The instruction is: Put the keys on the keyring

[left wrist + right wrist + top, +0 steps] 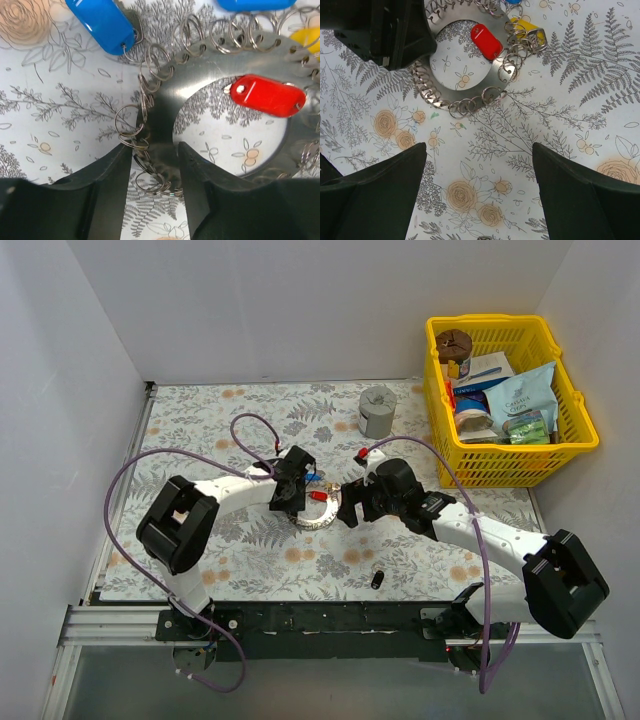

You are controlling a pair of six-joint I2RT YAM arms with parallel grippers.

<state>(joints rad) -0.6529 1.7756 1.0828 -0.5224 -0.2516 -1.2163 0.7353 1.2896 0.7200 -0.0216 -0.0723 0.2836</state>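
1. Silver keyring (316, 521) is lying mid-table in the top view, between the two grippers. The left gripper (290, 490) is reaching onto its left rim, arm stretched low across the table (200, 420). The right gripper (356, 502) is hanging just beside its right rim, forearm angling back toward its base. A red key (319, 496) is showing inside the ring.
2. Left wrist view: the left gripper (157, 165) is pointing down and straddling the keyring's (200, 65) flat band with part-open fingers (100, 190). Small wire loops are crowding the rim. The red key (267, 95) is lying across the hole; a blue key (102, 25) is sitting just outside the rim. Letting go of the ring looks like the step in hand.
3. Right wrist view: the right gripper (480, 195) is standing wide and empty over bare table, near the keyring (470, 96). The red key (486, 41) and a yellow key (525, 27) are lying at the far side. Whether either is hooked on, I cannot tell. The next move probably calls for this gripper to advance, close on one key's head and feed it onto a loop.
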